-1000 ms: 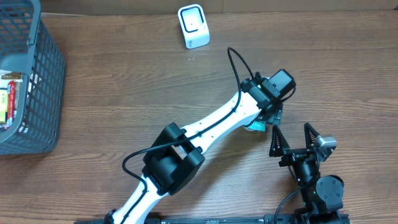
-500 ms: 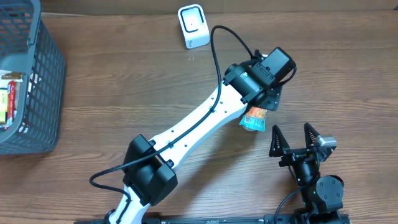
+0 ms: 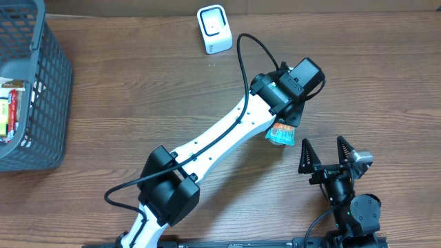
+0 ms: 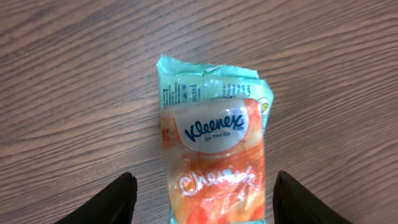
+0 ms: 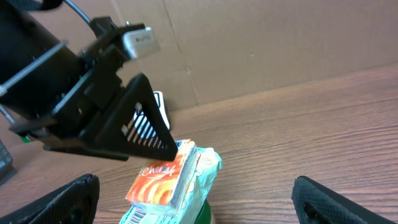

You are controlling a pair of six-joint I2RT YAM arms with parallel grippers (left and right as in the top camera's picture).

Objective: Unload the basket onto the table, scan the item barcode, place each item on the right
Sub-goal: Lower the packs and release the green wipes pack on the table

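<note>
The item is an orange and teal Kleenex tissue pack (image 3: 281, 135) lying on the wooden table. In the left wrist view the pack (image 4: 214, 143) sits between my left gripper's (image 4: 205, 182) black fingers (image 4: 118, 200), with a strip of table showing on each side. That left gripper (image 3: 288, 124) is open around it, touching neither side. The right wrist view shows the pack (image 5: 165, 177) tilted, a barcode on its near lower end. My right gripper (image 3: 323, 150) stands open just to the pack's near right, nothing between its fingers. The white scanner (image 3: 214, 28) stands at the table's back.
A grey mesh basket (image 3: 43, 103) with several packaged goods occupies the left edge. Something green and round (image 5: 206, 216) shows under the pack's near end. A cardboard wall (image 5: 261, 43) runs behind the table. The left arm's black cable (image 3: 242, 65) arcs above the table's middle.
The left wrist has drawn back toward the scanner side, uncovering the tissue pack, and its jaws have narrowed around it. The right arm has not moved.
</note>
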